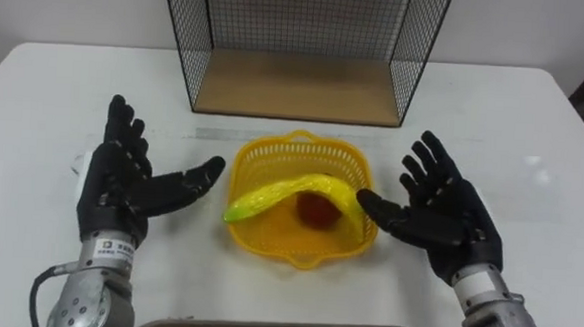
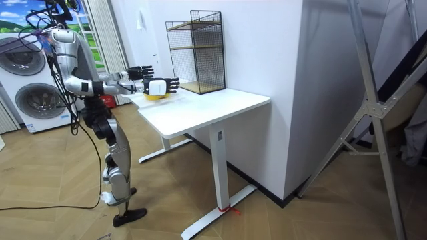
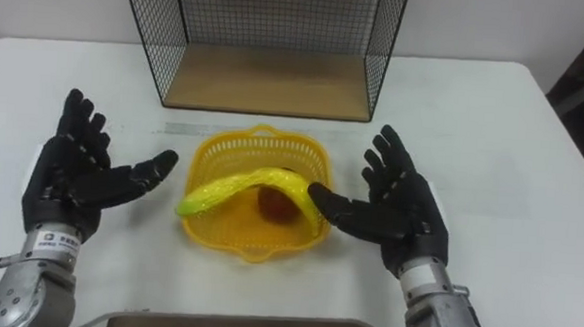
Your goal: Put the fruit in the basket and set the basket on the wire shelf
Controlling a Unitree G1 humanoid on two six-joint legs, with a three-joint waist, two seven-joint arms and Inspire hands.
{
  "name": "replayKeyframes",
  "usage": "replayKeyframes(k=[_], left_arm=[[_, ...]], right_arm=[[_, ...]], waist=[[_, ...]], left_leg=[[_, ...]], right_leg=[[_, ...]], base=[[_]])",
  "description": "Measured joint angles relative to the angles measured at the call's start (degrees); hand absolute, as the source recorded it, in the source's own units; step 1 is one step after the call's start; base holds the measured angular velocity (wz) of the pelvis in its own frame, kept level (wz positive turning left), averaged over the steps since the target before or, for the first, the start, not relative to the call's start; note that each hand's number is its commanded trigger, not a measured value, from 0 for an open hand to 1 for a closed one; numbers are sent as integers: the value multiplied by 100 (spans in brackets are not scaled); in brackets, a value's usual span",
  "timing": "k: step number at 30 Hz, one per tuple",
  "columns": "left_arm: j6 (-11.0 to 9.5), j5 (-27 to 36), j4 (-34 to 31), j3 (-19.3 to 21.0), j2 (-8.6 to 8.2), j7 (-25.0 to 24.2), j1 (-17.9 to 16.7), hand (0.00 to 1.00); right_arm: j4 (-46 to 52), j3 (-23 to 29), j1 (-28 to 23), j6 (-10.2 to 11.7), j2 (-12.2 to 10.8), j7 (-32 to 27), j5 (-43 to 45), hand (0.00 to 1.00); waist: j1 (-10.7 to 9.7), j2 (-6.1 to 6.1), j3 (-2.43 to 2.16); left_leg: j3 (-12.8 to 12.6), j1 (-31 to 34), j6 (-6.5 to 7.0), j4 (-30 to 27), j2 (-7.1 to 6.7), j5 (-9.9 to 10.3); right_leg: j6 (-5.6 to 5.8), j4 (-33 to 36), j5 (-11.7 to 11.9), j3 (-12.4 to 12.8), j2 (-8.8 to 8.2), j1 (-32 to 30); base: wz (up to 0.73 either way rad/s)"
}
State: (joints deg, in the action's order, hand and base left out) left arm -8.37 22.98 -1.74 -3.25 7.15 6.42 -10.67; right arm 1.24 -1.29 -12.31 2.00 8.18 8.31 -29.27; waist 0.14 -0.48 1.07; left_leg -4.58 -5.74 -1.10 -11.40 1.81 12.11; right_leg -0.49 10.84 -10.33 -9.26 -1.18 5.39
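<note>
Banana (image 1: 288,192) in basket (image 1: 264,166) | left robot hand (image 1: 116,190), right robot hand (image 1: 445,218) flanking, splayed

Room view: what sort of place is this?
Likely a laundry or utility room: stacked washing machines at the room view's left, wood floor, a white table bearing a wire shelf.

Tabletop (image 1: 35,90) lay wide open on both flanks of the yellow basket (image 1: 303,246). The left hand (image 1: 115,189), fingers spread, had a clear gap to the rim, though the banana (image 1: 291,190) poked out over that side. The right hand (image 1: 449,217), spread too, had its thumb crowding the opposite rim. Behind, a free strip, then the wire shelf (image 1: 296,87): open front, bare wooden floor, mesh walls hemming both sides.
</note>
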Motion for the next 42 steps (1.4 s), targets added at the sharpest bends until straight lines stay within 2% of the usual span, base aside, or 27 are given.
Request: replayKeyframes(k=[5, 16, 29, 33, 42], left_arm=[[56, 0, 92, -46, -2, -196, -1, 0], [129, 10, 287, -182, -33, -423, -8, 0], [194, 183, 531, -502, 1, -568, -28, 0], [210, 236, 533, -592, 59, -602, -83, 0], [213, 438, 532, -661, 56, -703, -217, 0]], right_arm=[[-104, -11, 19, 1, -143, 243, -33, 0], [-434, -204, 113, 47, -150, 449, -232, 0], [-890, -495, 260, 44, -142, 491, -241, 0], [-971, -553, 317, 44, -146, 456, -239, 0], [-1003, -626, 325, 44, -127, 426, -239, 0]], waist=[[-5, -6, -2], [15, -90, -16], [27, -95, -22], [23, -91, -28], [19, -89, -35]], left_leg=[[-27, -14, 0, 1, 23, 0], [-153, -55, -1, 21, 46, 0], [-163, -66, -1, 22, 52, 1], [-163, -66, -1, 11, 52, 0], [-156, -61, 0, 11, 51, 0]], right_leg=[[-7, -16, 4, 65, 35, -6], [-15, -21, 9, 130, 48, -17], [-24, 4, 33, 129, 52, -16], [-24, -2, 33, 136, 51, -15], [-24, -10, 31, 137, 48, -17]], base=[[-3], [-4], [0], [0], [0]])
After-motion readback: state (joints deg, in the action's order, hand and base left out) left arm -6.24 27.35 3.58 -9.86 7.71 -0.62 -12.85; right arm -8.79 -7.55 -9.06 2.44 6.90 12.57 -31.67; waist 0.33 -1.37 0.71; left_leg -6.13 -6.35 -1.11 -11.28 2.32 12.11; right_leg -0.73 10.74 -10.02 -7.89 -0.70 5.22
